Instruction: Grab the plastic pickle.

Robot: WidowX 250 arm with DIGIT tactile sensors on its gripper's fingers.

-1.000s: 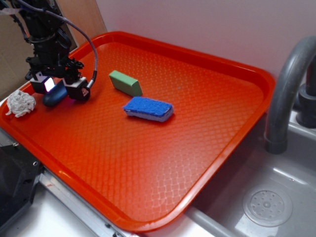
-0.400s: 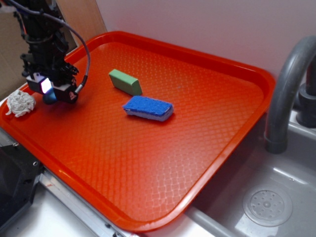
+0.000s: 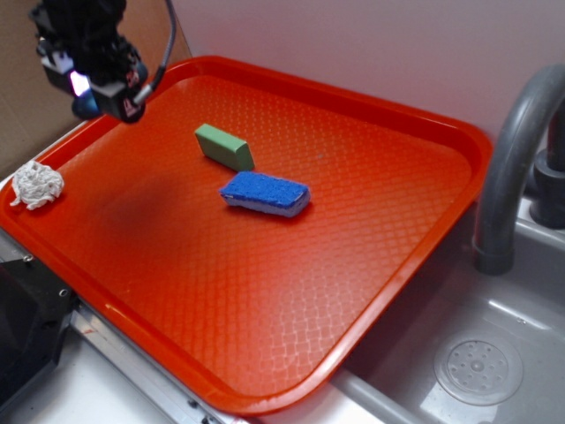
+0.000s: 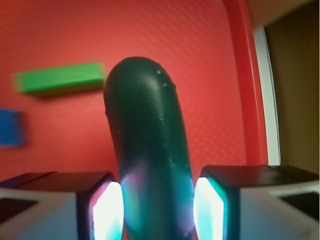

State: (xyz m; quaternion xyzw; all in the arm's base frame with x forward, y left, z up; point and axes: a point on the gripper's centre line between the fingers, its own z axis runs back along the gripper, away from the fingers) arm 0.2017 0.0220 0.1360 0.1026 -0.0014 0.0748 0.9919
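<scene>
**Pickle Lifted Clear of the Tray**

The pincer (image 3: 91, 91) hangs above the far left corner of the orange tray (image 3: 371, 291), pinching the plastic pickle (image 4: 147, 150) between its two glowing pads (image 4: 207, 207). In the wrist view the dark, slightly curved pickle runs lengthwise out from between the jaws, gripped near one end with most of its body reaching past the fingertips; its smooth, rounded sides suit a squeeze across the narrow width. In the exterior view only a small dark-blue patch of it shows beneath the pincer (the rest is hidden by the pads).

The pickle touches nothing but the pincer, and a soft shadow lies on the tray below. The grab looks essentially done.

On the tray rest the green block (image 3: 224, 147) and, just beside it, the blue sponge (image 3: 266, 194), both well apart from the pincer. A white crumpled wad (image 3: 36, 185) sits at the tray's left edge. A grey faucet (image 3: 516, 150) rises over the sink at right.
</scene>
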